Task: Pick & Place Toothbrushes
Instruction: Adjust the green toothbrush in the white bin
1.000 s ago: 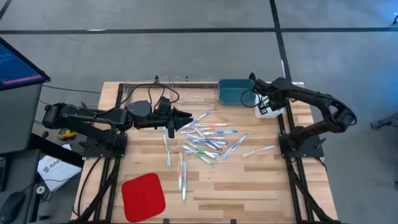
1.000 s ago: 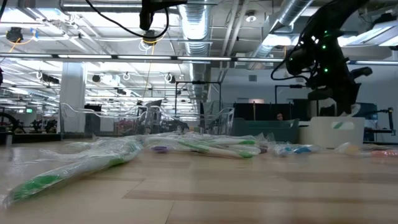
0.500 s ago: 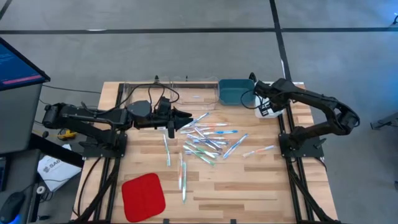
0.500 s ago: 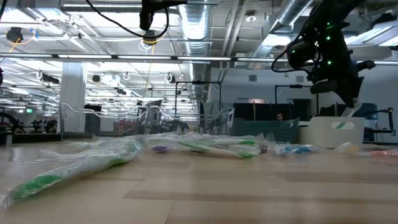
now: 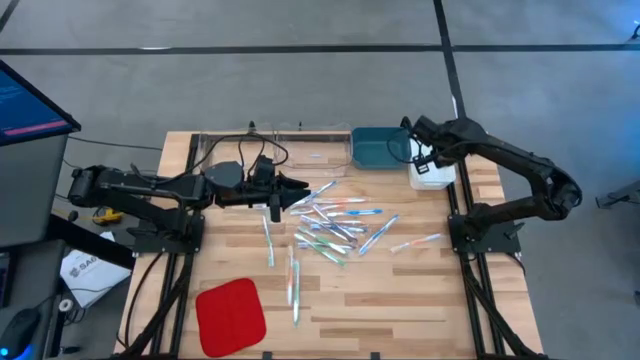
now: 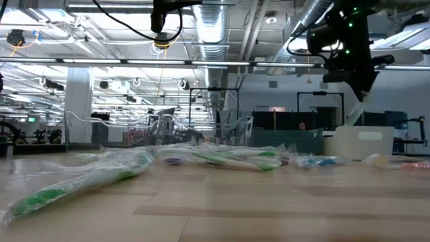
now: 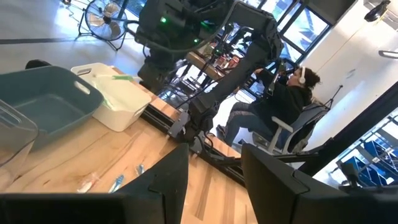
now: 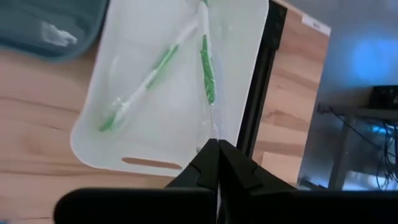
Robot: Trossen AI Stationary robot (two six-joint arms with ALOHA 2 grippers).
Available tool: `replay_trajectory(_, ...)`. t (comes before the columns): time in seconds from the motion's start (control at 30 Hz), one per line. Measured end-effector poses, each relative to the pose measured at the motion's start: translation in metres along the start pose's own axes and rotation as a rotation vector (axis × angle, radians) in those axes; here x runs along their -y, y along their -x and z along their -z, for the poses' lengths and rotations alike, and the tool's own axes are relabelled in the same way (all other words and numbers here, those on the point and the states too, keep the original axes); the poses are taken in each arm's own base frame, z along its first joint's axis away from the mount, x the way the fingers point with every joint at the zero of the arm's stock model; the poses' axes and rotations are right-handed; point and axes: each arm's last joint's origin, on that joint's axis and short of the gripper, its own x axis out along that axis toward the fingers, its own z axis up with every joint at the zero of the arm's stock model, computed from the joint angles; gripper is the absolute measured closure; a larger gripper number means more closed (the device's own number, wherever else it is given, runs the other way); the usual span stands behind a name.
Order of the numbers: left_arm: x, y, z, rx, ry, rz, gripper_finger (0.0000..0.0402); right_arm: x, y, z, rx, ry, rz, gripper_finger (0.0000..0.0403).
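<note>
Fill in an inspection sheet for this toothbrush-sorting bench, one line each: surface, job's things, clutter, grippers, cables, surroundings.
Surface: wooden slat table.
Job's things: toothbrushes scattered mid-table; one green one lies in the white bin, another hangs from the right gripper over it; teal bin and clear bin along the far edge.
Clutter: red pad at the near left corner.
Grippers: left gripper open, beside the pile; right gripper shut, above the white bin.
Cables: black loops on the left arm.
Surroundings: seated person beyond the table; monitor to the left.

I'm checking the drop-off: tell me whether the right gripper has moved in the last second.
Yes. The right gripper has risen from the white bin in the low view; its fingers are shut.
</note>
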Motion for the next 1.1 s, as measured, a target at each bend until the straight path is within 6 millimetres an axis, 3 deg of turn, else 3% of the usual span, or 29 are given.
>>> replay_trajectory(0.6, 0.002, 0.000, 0.001, -0.004, 0.031, 0.006, 0.0257, -0.006, -0.003, -0.012, 0.079, 0.195, -0.118, 0.0403)
replay_trajectory(1.1, 0.001, 0.000, 0.001, 0.002, 0.038, -0.001, 0.0257, 0.014, -0.016, -0.020, 0.025, 0.171, -0.136, 0.0403)
